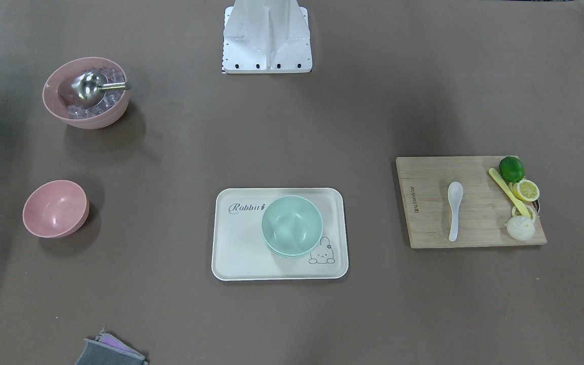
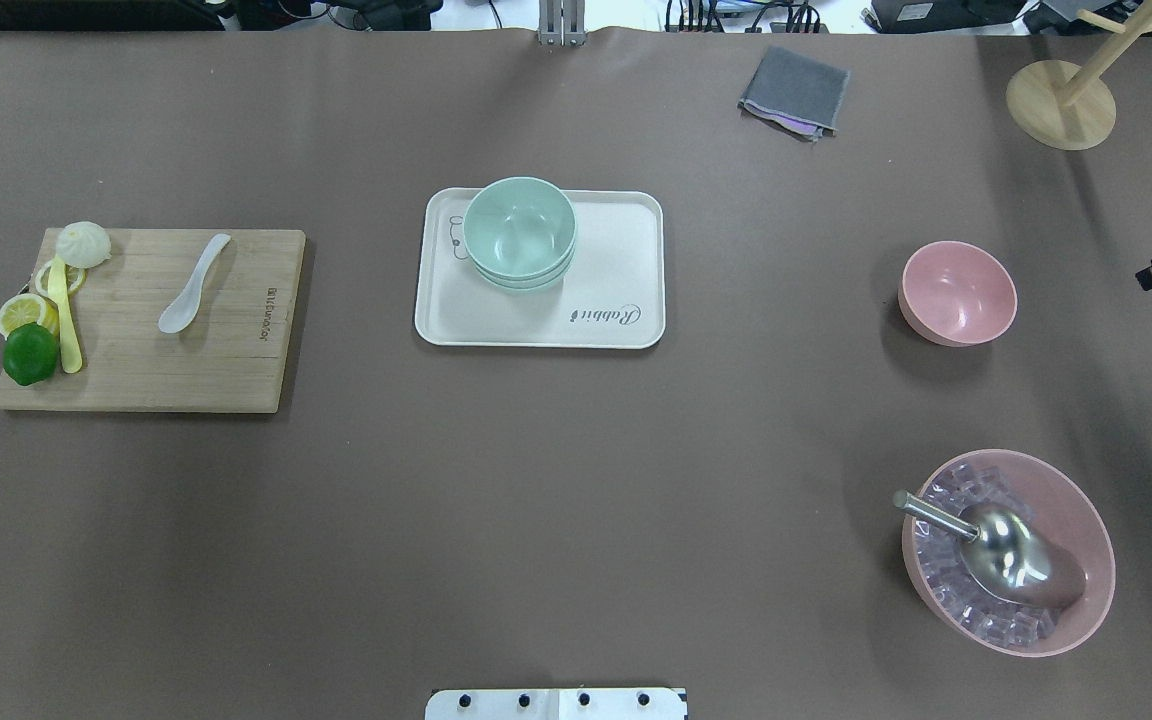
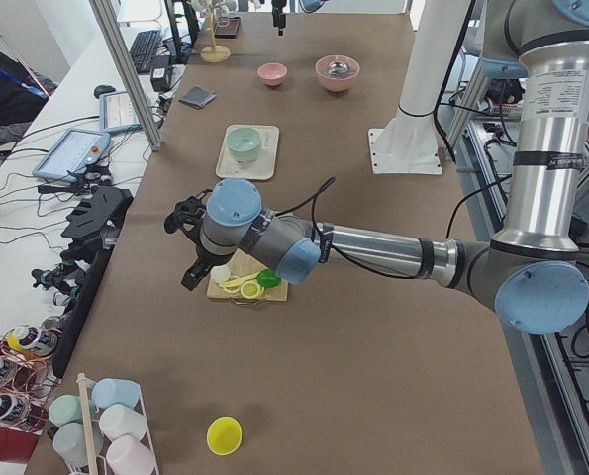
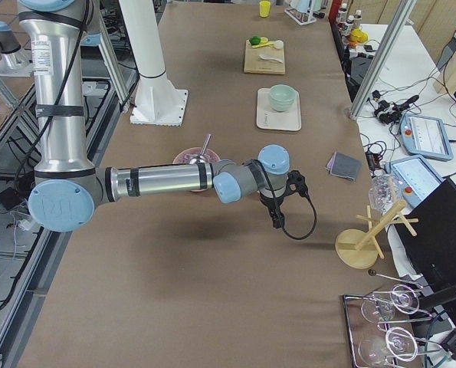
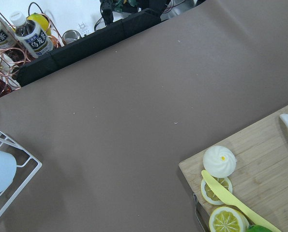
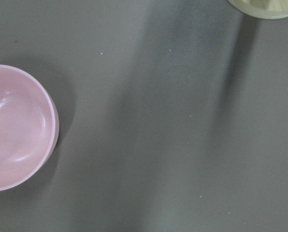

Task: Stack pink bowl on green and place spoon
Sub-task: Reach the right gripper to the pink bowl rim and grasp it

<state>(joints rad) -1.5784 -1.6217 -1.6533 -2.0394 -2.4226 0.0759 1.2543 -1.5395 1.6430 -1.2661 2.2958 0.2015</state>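
Front-facing view: the pink bowl (image 1: pixel 56 208) sits upright and empty on the bare table, well apart from the green bowl (image 1: pixel 292 224), which is on the tray (image 1: pixel 241 253). The spoon (image 1: pixel 454 209) lies on the cutting board (image 1: pixel 424 203) at the other end. Overhead: the pink bowl is on my right-arm side and the spoon on my left, so I'd judge the right arm takes the bowl. The spoon's long axis runs roughly away from the base, scoop end nearer it. Left side view: the left gripper (image 3: pixel 188 277) hangs above the board's end; its fingers are apart. Right side view: the right gripper's fingers are apart too. Left wrist view: only the spoon's handle tip shows, at the right edge. Right wrist view: the bowl sits at the left edge, off-centre, so the right gripper must first be centred over it.
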